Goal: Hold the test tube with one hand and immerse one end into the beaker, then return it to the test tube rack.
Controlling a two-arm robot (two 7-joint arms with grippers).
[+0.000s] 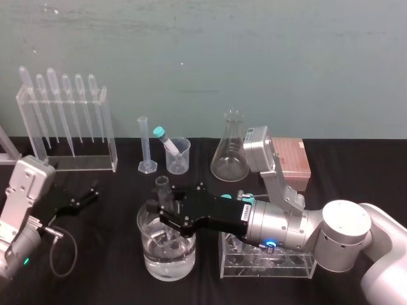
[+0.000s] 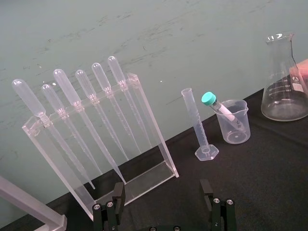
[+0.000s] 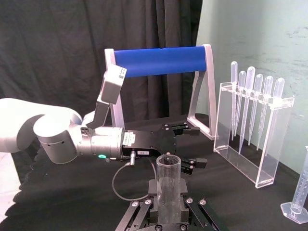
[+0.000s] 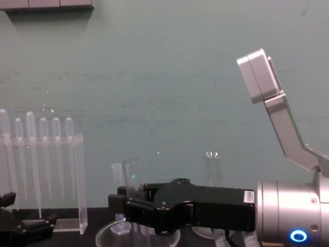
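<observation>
Black cloth covers the desk (image 1: 108,254) under a teal wall. From the head view the right end effector (image 1: 163,206) sits over a wide clear dish (image 1: 145,241) of water, and the test tube (image 1: 162,185) it grips runs down inside the rim; whether the tip meets the water I cannot tell. Side-on, the chest view shows the test tube (image 4: 131,177) upright, its open mouth above the clamped fingers. The beaker (image 1: 180,160), a teal-capped tube (image 1: 168,142) leaning in it, stands at the back between measuring cylinder (image 1: 144,143) and conical flask (image 1: 230,152), well behind the held tube. The test tube rack (image 1: 292,267) lies beneath the right arm. The left end effector (image 2: 161,211) rests at the left, fingers wide apart, holding nothing
</observation>
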